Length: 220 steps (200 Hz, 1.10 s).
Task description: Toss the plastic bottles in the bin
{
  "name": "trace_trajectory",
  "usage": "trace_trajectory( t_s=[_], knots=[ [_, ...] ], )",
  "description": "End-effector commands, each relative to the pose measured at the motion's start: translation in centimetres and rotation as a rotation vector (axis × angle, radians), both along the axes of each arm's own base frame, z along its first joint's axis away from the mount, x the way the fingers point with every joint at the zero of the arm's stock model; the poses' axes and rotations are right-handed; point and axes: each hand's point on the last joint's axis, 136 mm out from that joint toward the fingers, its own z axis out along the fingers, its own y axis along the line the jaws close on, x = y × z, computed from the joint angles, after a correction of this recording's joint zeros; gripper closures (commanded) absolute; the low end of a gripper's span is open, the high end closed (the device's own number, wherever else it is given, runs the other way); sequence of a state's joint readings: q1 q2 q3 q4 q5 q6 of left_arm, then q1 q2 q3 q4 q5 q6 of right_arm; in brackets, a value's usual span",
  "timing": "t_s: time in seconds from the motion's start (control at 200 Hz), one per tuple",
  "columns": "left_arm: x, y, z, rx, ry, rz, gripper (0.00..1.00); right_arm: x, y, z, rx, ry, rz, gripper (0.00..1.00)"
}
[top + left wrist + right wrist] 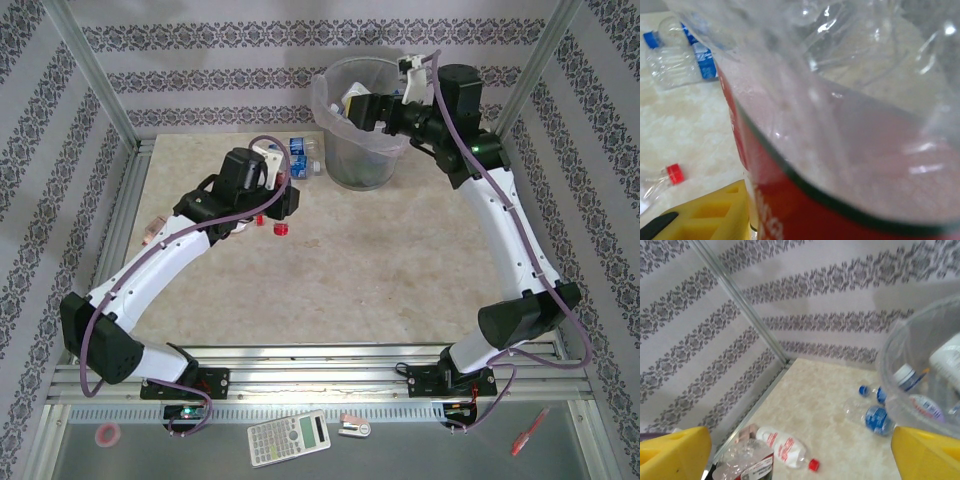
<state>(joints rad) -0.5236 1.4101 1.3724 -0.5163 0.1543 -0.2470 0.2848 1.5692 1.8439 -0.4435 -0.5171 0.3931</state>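
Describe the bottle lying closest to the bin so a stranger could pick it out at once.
Find the round, bag-lined bin at the back of the table. Directly to its left a crushed clear bottle lies on the tabletop. Its blue label sets it apart from the red-capped bottle nearer the front.

The beige marbled table (pixel 400 250) carries the bin (pixel 352 170) at the far side, right of centre. Blue-labelled bottles (pixel 300 155) lie just left of it. A red-capped bottle (pixel 280 229) lies nearer, and a red-lettered bottle (pixel 785 447) lies by the left edge.
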Motion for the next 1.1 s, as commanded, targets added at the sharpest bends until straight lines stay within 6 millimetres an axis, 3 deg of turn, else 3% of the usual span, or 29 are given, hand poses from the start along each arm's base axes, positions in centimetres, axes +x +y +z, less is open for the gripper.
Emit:
trace_trajectory(
  t_s=[0.0, 0.25, 0.43, 0.879, 0.994, 1.094],
  knots=[
    [0.4, -2.1, 2.1, -0.014, -0.082, -0.077, 0.59, -1.0, 1.4, -1.7, 0.038, 0.104, 0.052, 0.08],
    [-0.9, -4.7, 4.2, -0.099, -0.124, -0.194, 0.6, -2.0, 2.8, -4.2, 0.074, 0.21, 0.141, 0.1],
    [-0.7, -5.0, 5.9, -0.119, -0.17, -0.174, 0.6, -2.6, 1.9, -3.9, 0.043, 0.162, 0.119, 0.09],
    [4.3, -5.9, 18.8, -0.217, -0.571, -0.071, 0.6, -3.6, -3.7, -0.6, 0.007, 0.019, -0.058, 0.07],
    [5.9, -6.6, 19.5, -0.184, -0.554, -0.066, 0.59, -3.9, -4.9, -0.3, 0.009, 0.014, -0.091, 0.07],
    [6.9, -7.3, 17.9, -0.158, -0.469, -0.061, 0.59, -4.1, -5.5, -0.3, 0.013, 0.016, -0.105, 0.07]
  ],
)
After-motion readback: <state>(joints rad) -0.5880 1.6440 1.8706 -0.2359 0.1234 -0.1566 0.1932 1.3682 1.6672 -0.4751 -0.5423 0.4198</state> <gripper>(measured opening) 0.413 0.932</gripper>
